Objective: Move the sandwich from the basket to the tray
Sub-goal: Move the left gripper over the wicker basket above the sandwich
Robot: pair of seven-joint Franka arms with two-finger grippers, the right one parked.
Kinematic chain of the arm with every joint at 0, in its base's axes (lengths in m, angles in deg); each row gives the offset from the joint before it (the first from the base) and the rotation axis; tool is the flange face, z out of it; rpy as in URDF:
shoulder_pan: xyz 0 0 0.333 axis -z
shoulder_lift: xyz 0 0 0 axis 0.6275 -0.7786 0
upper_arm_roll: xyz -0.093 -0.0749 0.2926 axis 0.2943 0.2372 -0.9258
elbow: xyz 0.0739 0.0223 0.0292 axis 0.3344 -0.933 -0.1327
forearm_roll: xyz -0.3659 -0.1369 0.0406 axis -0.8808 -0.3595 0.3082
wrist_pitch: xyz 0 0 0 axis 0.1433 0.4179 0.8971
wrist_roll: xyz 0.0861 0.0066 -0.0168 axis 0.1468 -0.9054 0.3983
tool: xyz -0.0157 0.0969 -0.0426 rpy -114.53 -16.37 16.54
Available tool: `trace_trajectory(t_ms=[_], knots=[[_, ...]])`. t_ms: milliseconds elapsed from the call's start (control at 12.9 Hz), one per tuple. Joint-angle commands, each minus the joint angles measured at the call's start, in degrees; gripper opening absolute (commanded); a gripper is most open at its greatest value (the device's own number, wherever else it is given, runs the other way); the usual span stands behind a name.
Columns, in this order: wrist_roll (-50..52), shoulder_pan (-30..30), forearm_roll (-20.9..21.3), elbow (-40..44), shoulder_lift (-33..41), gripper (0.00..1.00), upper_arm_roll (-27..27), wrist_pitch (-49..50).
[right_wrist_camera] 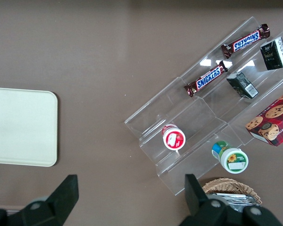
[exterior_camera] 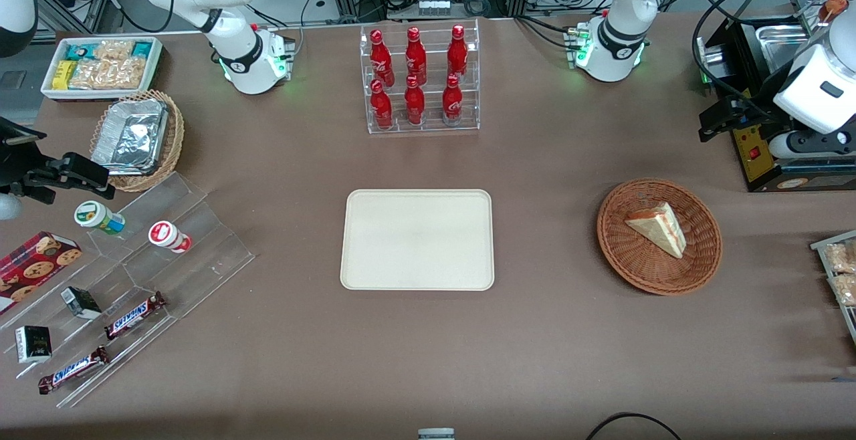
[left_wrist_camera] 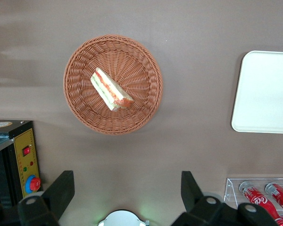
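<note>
Front view: the flat cream-beige rectangular tray (exterior_camera: 417,239) lies mid-table; the pale triangular sandwich (exterior_camera: 659,227) rests in the round reddish-brown wicker basket (exterior_camera: 618,246), toward the working arm's end.

Left wrist view: the gripper (left_wrist_camera: 127,190) hovers released above the table, apart from the sandwich (left_wrist_camera: 111,89); a skewed descent could catch the basket's (left_wrist_camera: 141,108) rim.

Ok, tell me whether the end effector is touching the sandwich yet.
Apart. The left wrist view shows the open end effector high above the table, with bare tabletop between its fingers and the basket where the sandwich lies.
</note>
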Motion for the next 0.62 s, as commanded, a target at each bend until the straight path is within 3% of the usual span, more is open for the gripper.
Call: trace_trajectory(t_ms=[0, 543], knots=[[-0.57, -0.59, 0.07, 0.44, 0.30, 1.00, 0.20, 0.47], [-0.14, -0.94, 0.25, -0.08, -5.67, 1.00, -0.07, -0.66]])
